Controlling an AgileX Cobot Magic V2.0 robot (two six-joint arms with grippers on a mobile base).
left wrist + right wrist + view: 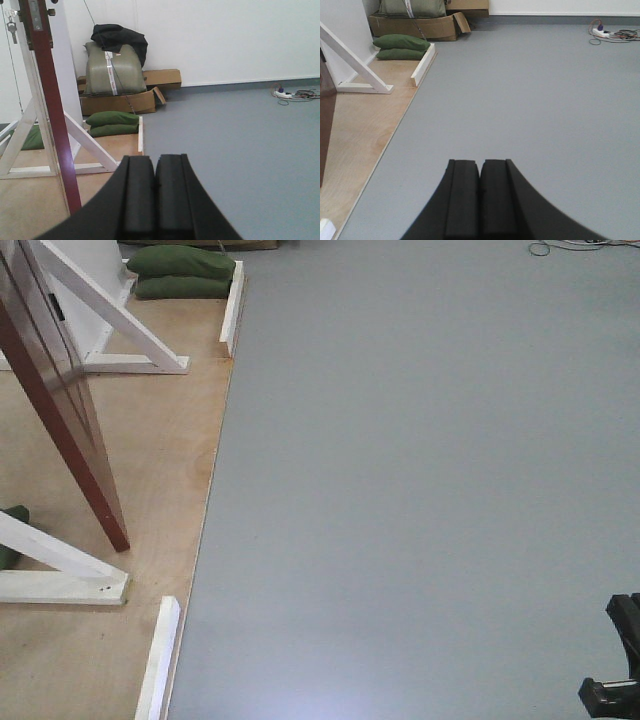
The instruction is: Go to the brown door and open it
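Note:
The brown door (60, 410) stands ajar on a plywood platform (150, 460) at the left, seen edge-on. Its red-brown edge (52, 115) shows in the left wrist view, with a metal latch plate and hanging keys (11, 27) at the top. A sliver of the door (325, 135) shows at the left of the right wrist view. My left gripper (155, 162) is shut and empty, to the right of the door and apart from it. My right gripper (480, 165) is shut and empty over the grey floor. A black part of the right arm (620, 660) shows at the front view's lower right.
White diagonal braces (110, 310) hold the door frame. Green sandbags (180, 272) weigh the platform's far corner; another (12, 530) lies at the left. White edge strips (232, 305) border the platform. Cardboard boxes and a grey case (111, 67) stand by the wall. A power strip (285, 93) lies at the far right.

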